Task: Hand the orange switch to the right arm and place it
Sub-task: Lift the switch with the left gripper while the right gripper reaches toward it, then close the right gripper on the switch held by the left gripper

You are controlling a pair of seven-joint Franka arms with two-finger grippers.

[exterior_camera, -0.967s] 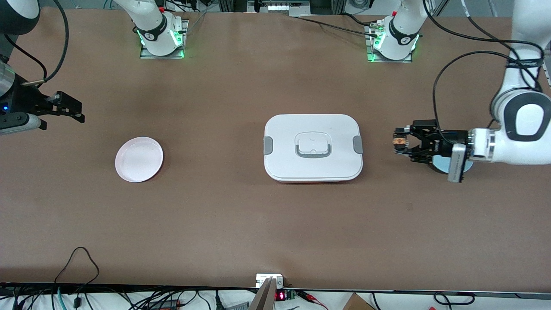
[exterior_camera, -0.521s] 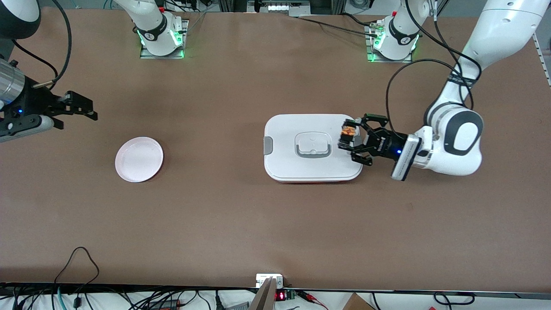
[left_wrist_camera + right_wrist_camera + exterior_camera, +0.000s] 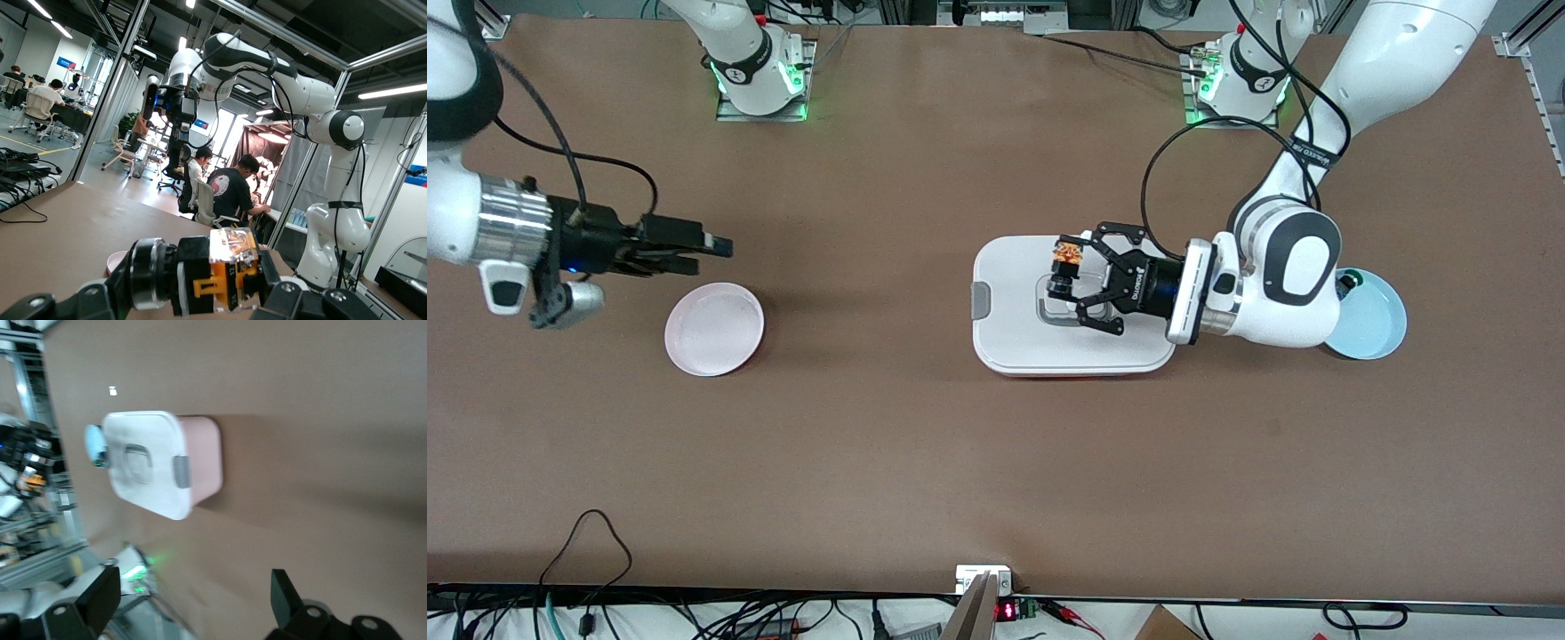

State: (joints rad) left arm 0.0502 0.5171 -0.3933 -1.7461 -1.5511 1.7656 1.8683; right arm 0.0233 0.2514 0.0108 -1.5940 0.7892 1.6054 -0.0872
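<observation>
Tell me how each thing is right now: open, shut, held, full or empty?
Switch: held in the left hand, up over the box.
Left hand: shut on the switch.
Right hand: empty, over the table by the pink plate.
Box: lid on, shut.
Pink plate: empty.
Blue plate: a small dark part in it.

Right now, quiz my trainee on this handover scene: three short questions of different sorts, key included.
1. True or false: the left gripper holds the orange switch.
2. The left gripper is over: A) the pink plate B) the white lidded box C) the blue plate
3. Fill in: the right gripper is ____ and carries nothing.

Key: 1 true; 2 B; 3 open
</observation>
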